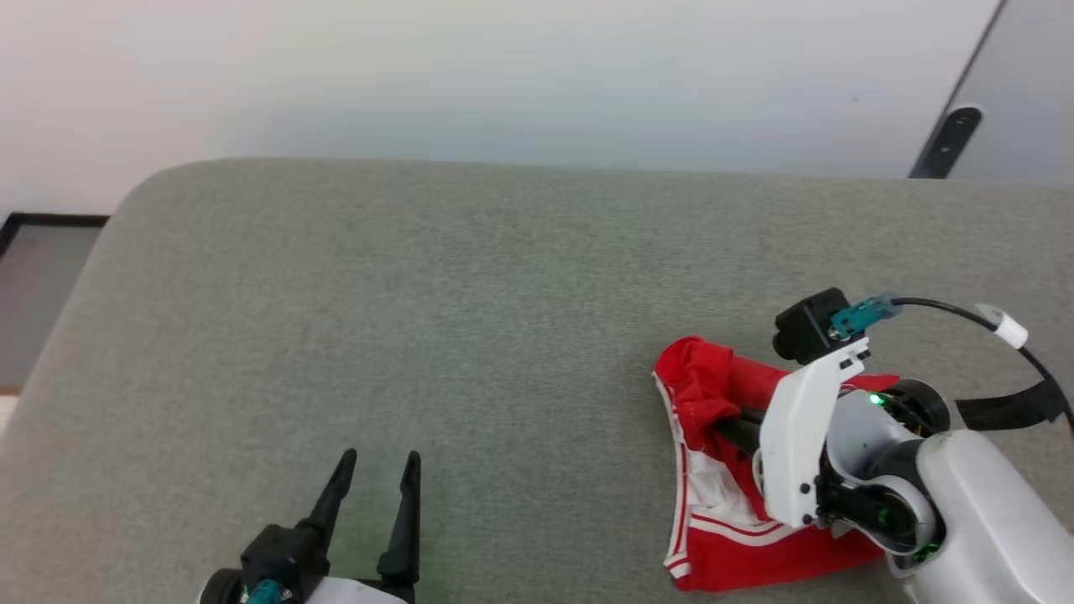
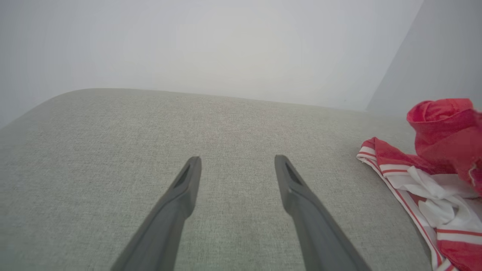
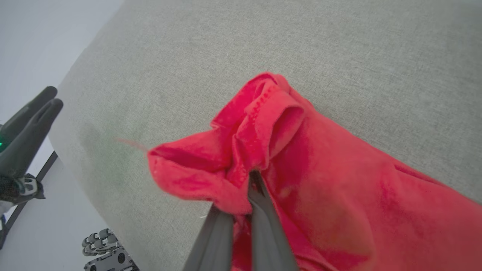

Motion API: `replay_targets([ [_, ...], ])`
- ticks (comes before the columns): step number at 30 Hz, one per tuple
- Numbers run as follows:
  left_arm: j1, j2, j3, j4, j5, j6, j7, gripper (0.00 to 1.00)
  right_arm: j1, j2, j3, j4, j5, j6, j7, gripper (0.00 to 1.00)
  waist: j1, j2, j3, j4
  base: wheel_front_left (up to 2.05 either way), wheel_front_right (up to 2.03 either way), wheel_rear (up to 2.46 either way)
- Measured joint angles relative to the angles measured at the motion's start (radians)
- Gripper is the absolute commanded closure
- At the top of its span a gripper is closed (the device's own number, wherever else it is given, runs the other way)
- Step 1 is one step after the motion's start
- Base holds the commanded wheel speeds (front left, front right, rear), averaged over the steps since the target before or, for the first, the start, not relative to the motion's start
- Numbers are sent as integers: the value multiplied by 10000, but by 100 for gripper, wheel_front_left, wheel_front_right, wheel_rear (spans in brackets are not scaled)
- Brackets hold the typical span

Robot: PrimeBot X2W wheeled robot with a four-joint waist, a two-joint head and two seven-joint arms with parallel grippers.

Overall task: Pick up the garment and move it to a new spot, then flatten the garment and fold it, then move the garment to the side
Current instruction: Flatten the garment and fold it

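The garment point(image 1: 713, 503) is a red shirt with white striped trim, lying crumpled at the right front of the grey cushion point(image 1: 470, 319). My right gripper point(image 1: 728, 428) is shut on a bunched red fold of it and holds that fold a little above the rest. In the right wrist view its two fingers meet inside the red cloth point(image 3: 263, 150), tips hidden at about point(image 3: 253, 177). My left gripper point(image 1: 379, 470) rests open over bare cushion at the front left, well apart from the shirt. The left wrist view shows the open left gripper point(image 2: 236, 165) and the garment point(image 2: 433, 177) at the right edge.
The cushion's rounded far-left corner point(image 1: 159, 184) and left edge drop to the floor. A pale wall stands behind it. A black cable point(image 1: 990, 327) loops off my right wrist. The cushion's middle and back lie bare. The left gripper point(image 3: 26, 128) also shows in the right wrist view.
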State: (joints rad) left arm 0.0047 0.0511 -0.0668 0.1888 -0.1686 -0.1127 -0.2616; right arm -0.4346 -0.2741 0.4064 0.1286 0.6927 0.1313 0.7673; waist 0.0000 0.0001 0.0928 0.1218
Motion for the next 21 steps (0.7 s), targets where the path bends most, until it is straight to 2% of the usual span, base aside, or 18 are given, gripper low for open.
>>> replay_targets([
  [5,-38,-4,-176,17,-132,71,0,0,-103,171,353,652,-188,0,-408,100,0,0,84,296,0,0,0],
  [13,-46,-6,-230,15,-251,169,0,0,-231,69,725,1453,-520,0,-1072,100,0,-1,209,456,0,0,0],
  [14,-46,-6,-221,10,-253,174,0,0,-231,73,777,1513,-520,0,-1129,95,0,0,212,444,0,0,0],
  [15,-46,-6,-213,12,-253,178,0,0,-231,77,832,1553,-518,0,-1174,64,0,-1,212,426,0,0,0],
  [16,-46,-6,-196,10,-255,203,0,0,-233,84,882,1586,-512,0,-1208,19,0,0,213,401,0,0,0],
  [17,-46,-4,-188,13,-259,205,0,0,-233,119,876,1624,-449,0,-1287,0,0,-1,211,369,0,0,0],
  [21,-57,-8,-157,23,-311,203,0,0,-235,251,830,1626,-86,0,-1511,0,0,0,162,230,0,0,0],
])
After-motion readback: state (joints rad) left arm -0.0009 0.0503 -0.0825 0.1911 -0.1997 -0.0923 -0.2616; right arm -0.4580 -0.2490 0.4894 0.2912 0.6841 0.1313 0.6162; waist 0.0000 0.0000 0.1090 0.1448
